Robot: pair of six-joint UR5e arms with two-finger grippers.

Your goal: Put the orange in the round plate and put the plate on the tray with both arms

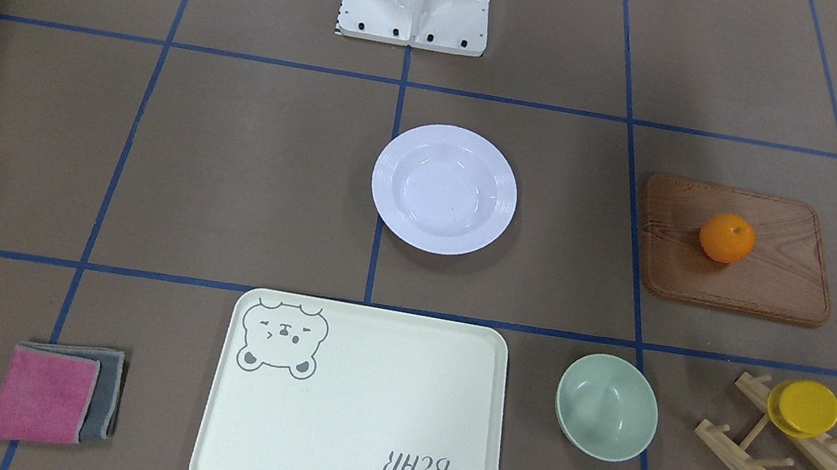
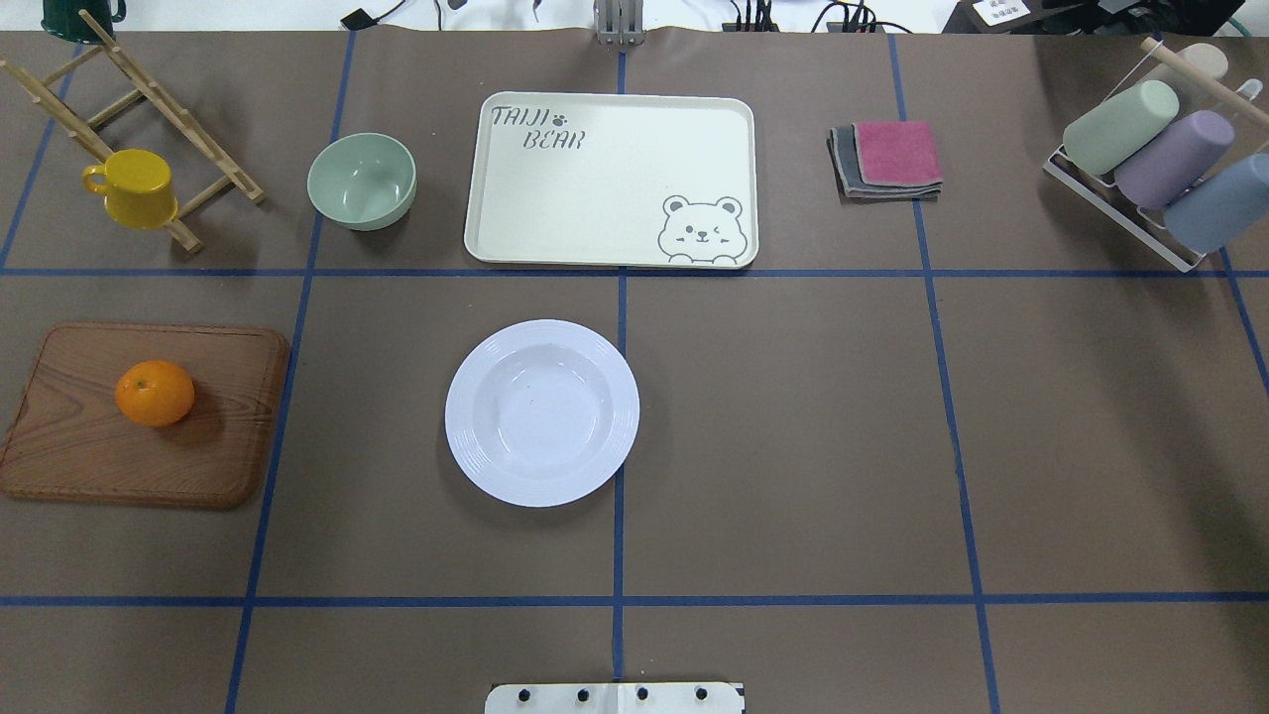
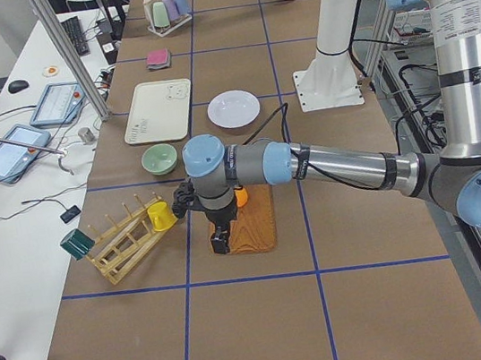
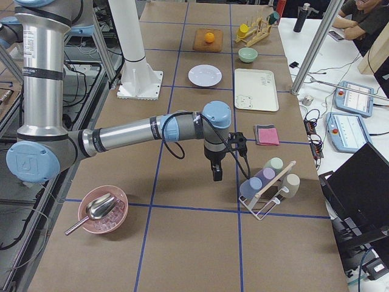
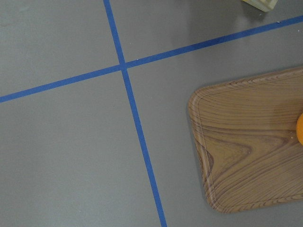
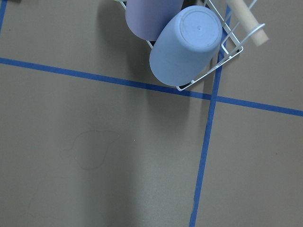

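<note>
Bright, even overhead light. Shadows soft: orange (image 2: 154,393) casts toward 4 o'clock in overhead view, round plate (image 2: 541,413) toward 6 o'clock. Mild sheen in plate bowl. Front view dims at 9 o'clock edge. Focus sharp throughout.

Tray (image 2: 595,188): "TAIJI BEAR" in grey letters, one corner; no other legible text.
</note>
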